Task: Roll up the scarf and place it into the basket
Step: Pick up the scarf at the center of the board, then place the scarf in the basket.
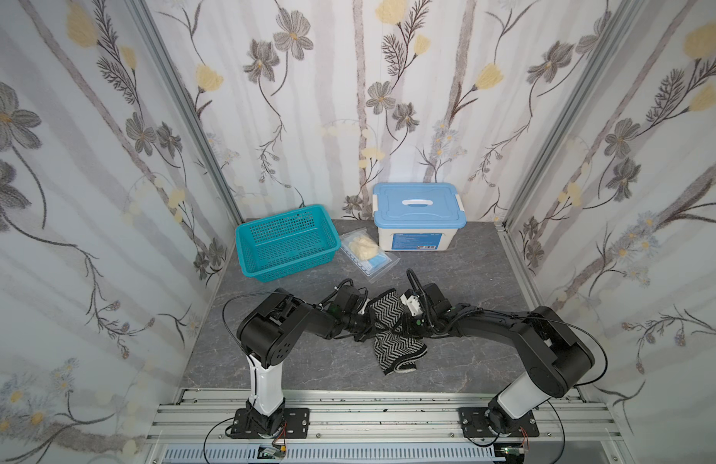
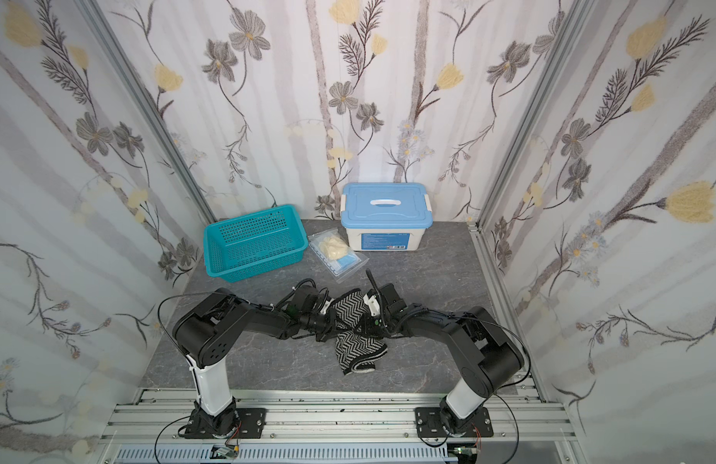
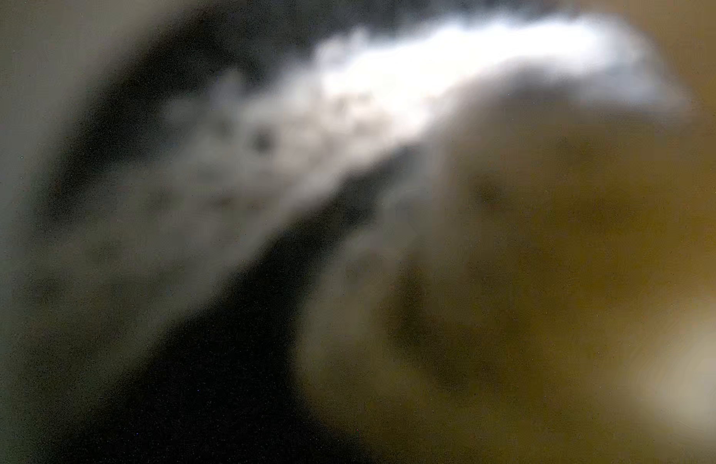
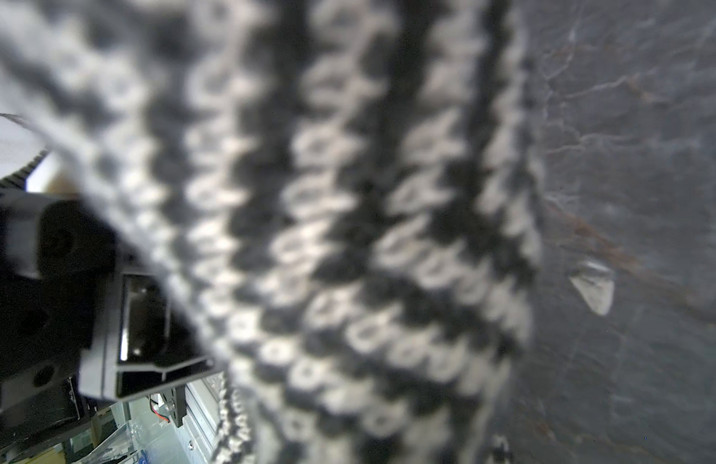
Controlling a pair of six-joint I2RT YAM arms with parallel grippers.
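The black-and-white zigzag scarf [image 1: 386,311] is bunched up between my two grippers at the middle of the table. Its lower end [image 1: 396,351] lies crumpled on the grey top toward the front. My left gripper [image 1: 366,311] presses in from the left and my right gripper [image 1: 406,309] from the right; cloth hides both sets of fingers. In the right wrist view the scarf's knit [image 4: 348,241] fills the picture close up. The left wrist view is only blur. The teal basket [image 1: 288,225] stands empty at the back left, away from both arms.
A white box with a light-blue lid [image 1: 418,217] stands at the back, right of the basket. A clear bag with cream contents [image 1: 366,253] lies between them, just behind the grippers. Patterned walls close in three sides. A metal rail [image 1: 368,418] runs along the front.
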